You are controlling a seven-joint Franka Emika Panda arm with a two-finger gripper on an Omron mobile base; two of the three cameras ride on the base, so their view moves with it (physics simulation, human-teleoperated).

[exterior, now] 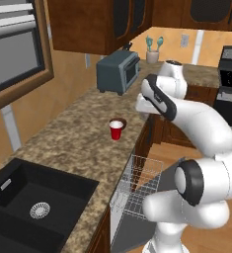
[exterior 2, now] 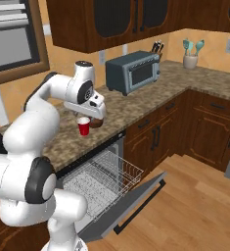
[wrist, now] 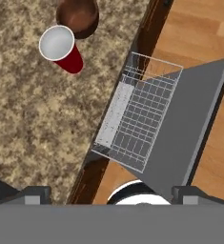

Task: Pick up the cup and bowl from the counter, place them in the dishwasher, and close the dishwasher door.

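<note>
In the hand view, going left to right: the counter (wrist: 32, 124) takes the left half of the frame. The cup (wrist: 61, 47) stands upright at upper left, with the bowl (wrist: 78, 16) touching or just beside it at the top edge. Right of the counter edge, in the middle of the frame, the rack (wrist: 135, 119) is pulled out over the door (wrist: 189, 124), which is dropped open above the wood floor (wrist: 213, 43) at right.

In the left base view the sink (exterior: 33, 207) sits lower left, the cup at centre, the toaster (exterior: 118, 71) above it, and the arm rises at right.

The gripper (exterior 2: 93, 117) shows in the right base view at left of centre, hovering over the cup and bowl. Its jaws are spread wide and hold nothing. The fingertips are hard to make out there.

My reading of progress: nothing is done yet. Cup and bowl are both on the counter, the rack is empty, and the door is open. Both picks, both placings and the closing remain; the first pick looks about to start.
</note>
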